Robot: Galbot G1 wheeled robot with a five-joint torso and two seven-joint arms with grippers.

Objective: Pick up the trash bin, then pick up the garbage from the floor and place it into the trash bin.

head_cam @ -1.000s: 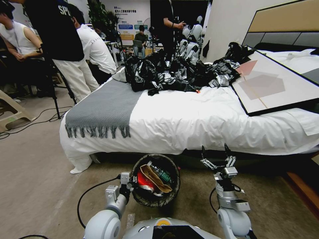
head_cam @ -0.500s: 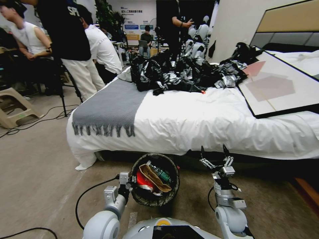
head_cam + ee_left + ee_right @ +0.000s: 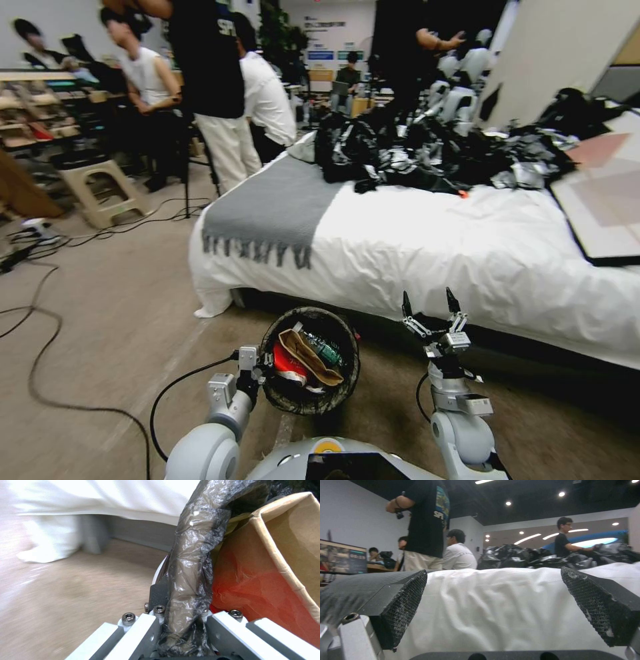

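The left gripper pinches the bag-lined rim of the trash bin, carried just before the robot's base. Inside lie a brown paper bag, a red wrapper and a green bottle, so most collecting looks done (no litter visible on the carpet). The right gripper hangs spread and empty, near the bed's edge; open floor lies leftward, cables aside.

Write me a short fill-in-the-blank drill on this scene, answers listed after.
1. The left gripper is clamped on the rim of the trash bin, which is lined with a dark ____.
2. The right gripper holds nothing; its fingers are ____.
3. The brown paper bag lies ____ the trash bin.

Answers: bag; open; inside
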